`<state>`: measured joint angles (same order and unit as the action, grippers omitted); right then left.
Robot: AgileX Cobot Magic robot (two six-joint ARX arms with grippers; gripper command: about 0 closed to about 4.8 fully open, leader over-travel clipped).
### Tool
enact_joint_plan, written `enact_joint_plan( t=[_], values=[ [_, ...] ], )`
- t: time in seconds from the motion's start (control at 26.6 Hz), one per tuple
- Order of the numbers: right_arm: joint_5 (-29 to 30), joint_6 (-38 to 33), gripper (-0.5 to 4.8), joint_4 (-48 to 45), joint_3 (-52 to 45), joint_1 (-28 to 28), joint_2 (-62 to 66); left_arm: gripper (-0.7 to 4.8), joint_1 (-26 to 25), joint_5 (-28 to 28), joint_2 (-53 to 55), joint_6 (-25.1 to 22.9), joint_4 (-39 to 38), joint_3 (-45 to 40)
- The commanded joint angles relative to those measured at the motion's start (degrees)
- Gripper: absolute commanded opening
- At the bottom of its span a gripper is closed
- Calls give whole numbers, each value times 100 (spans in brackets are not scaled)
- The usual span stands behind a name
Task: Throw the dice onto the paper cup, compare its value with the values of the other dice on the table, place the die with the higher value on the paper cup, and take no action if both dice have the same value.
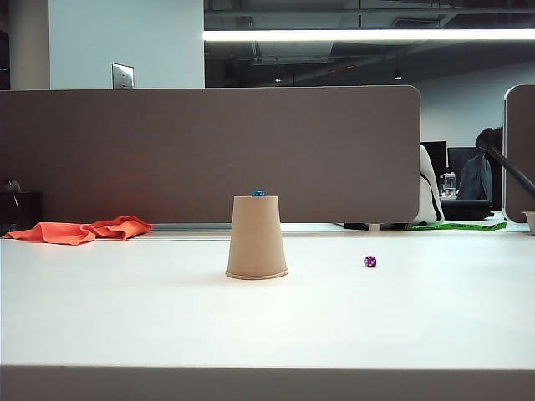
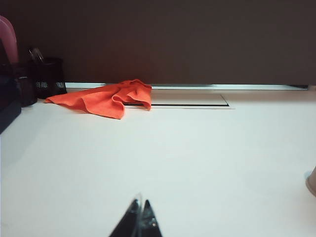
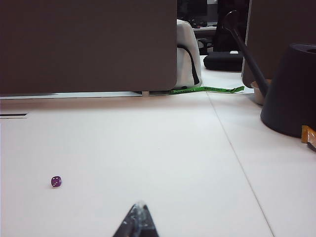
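Observation:
The tan paper cup stands upside down at the middle of the table, and a sliver of it shows at the edge of the left wrist view. The tiny bright blue die rests on the cup's upturned base. The dark purple die lies on the table to the cup's right, also seen in the right wrist view. My left gripper is shut and empty, held well above bare table. My right gripper is shut and empty, well short of the purple die. Neither arm shows in the exterior view.
An orange cloth lies at the back left by the brown partition. A dark mesh holder stands beyond the cloth. A dark round lamp base with a slanted arm sits at the far right.

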<state>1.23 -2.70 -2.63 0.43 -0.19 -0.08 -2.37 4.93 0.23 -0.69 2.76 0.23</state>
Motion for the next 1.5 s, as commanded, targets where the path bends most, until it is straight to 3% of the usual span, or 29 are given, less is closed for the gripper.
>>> enact_joint_plan(
  t=[0.04,0.23,1.5],
  values=[
    [-20,15,-1,-76,-7,7,-4,-6,120,22,7,72,-28,22],
    [-7,13,-1,-55,-7,7,-4,-6,321,-129,7,68,-37,20],
    [-2,11,0,155,-7,11,-4,-5,321,-118,7,70,-55,20]
  ],
)
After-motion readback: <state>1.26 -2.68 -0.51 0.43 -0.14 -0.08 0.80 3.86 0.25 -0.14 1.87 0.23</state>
